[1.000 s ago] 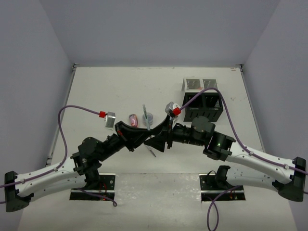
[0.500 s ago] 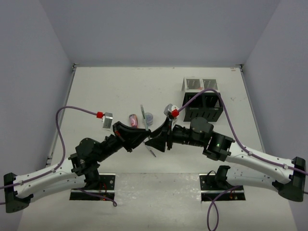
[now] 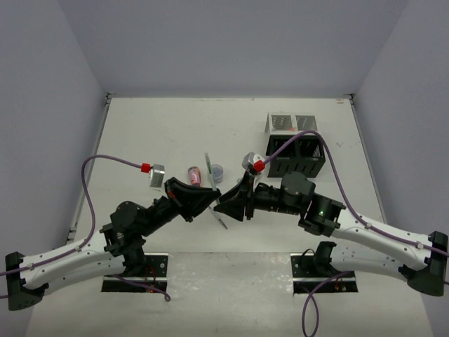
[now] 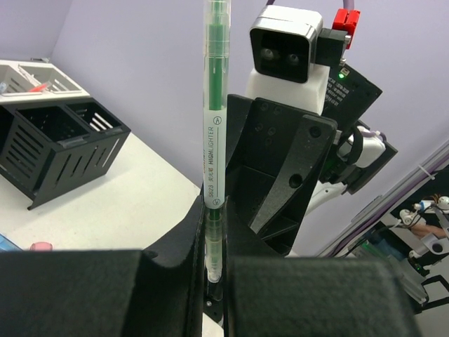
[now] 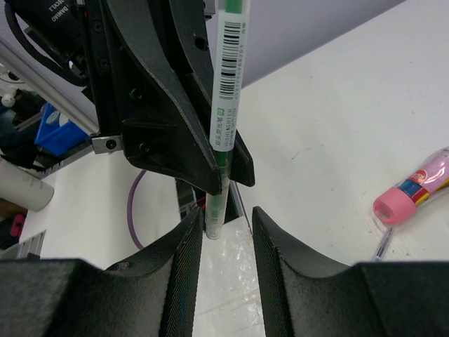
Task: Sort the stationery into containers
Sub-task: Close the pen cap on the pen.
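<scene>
Two grippers meet above the desk (image 3: 140, 126), toward its near edge. The left gripper (image 4: 212, 281) pinches a green highlighter (image 4: 214, 140) upright by its lower end. The right gripper (image 5: 226, 221), jaws narrower than a second ago, straddles the tip with a gap showing. A pink bottle (image 3: 194, 174) lies just behind.

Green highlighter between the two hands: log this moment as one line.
left hand: shut on green highlighter | right hand: open, straddling highlighter end | transfer: not yet done
</scene>
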### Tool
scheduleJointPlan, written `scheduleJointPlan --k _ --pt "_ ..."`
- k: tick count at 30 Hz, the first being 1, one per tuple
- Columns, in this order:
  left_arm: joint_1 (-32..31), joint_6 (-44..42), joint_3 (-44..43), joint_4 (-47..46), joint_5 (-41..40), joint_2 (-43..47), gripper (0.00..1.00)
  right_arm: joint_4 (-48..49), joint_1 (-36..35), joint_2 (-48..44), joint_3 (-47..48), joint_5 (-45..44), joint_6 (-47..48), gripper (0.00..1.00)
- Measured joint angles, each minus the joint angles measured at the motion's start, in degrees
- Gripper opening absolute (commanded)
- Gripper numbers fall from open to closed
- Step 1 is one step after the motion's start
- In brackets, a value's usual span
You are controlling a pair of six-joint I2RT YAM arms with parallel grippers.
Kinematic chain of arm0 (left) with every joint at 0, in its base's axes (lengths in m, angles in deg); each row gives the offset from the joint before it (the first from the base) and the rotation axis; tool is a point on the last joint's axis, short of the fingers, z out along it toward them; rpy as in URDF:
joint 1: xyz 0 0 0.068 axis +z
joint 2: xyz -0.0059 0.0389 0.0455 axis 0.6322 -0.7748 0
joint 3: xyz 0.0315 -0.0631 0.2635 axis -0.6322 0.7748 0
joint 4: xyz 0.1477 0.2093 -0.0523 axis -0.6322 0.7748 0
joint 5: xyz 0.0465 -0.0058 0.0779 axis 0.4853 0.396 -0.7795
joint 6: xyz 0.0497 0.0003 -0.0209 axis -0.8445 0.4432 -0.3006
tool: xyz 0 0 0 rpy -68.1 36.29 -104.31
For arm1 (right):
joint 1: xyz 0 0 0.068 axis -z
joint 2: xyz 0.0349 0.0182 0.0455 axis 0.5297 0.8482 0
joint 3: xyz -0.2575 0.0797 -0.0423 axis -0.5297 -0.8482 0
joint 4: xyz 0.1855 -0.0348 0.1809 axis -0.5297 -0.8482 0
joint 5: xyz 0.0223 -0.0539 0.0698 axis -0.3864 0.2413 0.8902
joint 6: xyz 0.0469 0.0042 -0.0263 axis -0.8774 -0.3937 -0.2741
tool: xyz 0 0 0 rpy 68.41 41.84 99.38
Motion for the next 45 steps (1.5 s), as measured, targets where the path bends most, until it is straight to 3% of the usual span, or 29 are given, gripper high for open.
scheduleJointPlan --k 6,15,17,19,21,30,32,34,38,41,43,45 --pt "0.0 0.0 0.8 0.0 0.0 -0.1 0.0 0.1 0.0 -0.3 0.0 0.0 -0.1 0.37" --pt "0.0 0.0 0.9 0.0 0.0 0.0 0.0 0.7 0.0 0.7 0.0 0.1 -0.4 0.29" --pt "0.0 0.0 0.9 0.0 0.0 0.2 0.0 0.7 0.0 0.9 0.0 0.1 -0.4 0.23" --pt "-0.1 0.0 0.9 0.0 -0.1 0.3 0.0 0.9 0.0 0.9 0.0 0.2 -0.6 0.07" --pt "-0.1 -0.2 0.9 0.0 -0.1 0.3 0.0 1.1 0.0 0.9 0.0 0.5 -0.8 0.01" --pt "-0.2 -0.4 0.9 -0.1 -0.2 0.3 0.01 1.1 0.0 0.9 0.0 0.5 -1.5 0.0" --pt "-0.2 -0.4 0.9 -0.1 -0.2 0.1 0.1 1.1 0.0 0.8 0.0 0.4 -1.5 0.0" --pt "-0.1 -0.4 0.9 -0.1 -0.3 0.0 0.34 1.0 0.0 0.8 -0.1 0.3 -1.5 0.0" --pt "-0.2 -0.3 0.9 0.1 -0.4 -0.4 0.58 1.2 0.0 0.8 -0.1 0.3 -1.4 0.0" --pt "-0.2 0.0 0.8 1.0 -1.0 -0.3 0.84 1.2 0.0 0.8 -0.1 0.3 -1.4 0.0" --pt "-0.2 -0.3 0.7 2.0 -1.6 -0.1 0.95 1.3 0.0 0.8 -0.1 0.3 -1.3 0.0" --pt "-0.2 0.0 0.2 3.8 -2.7 0.3 1.0 1.3 0.0 0.8 -0.1 0.3 -1.3 0.0"
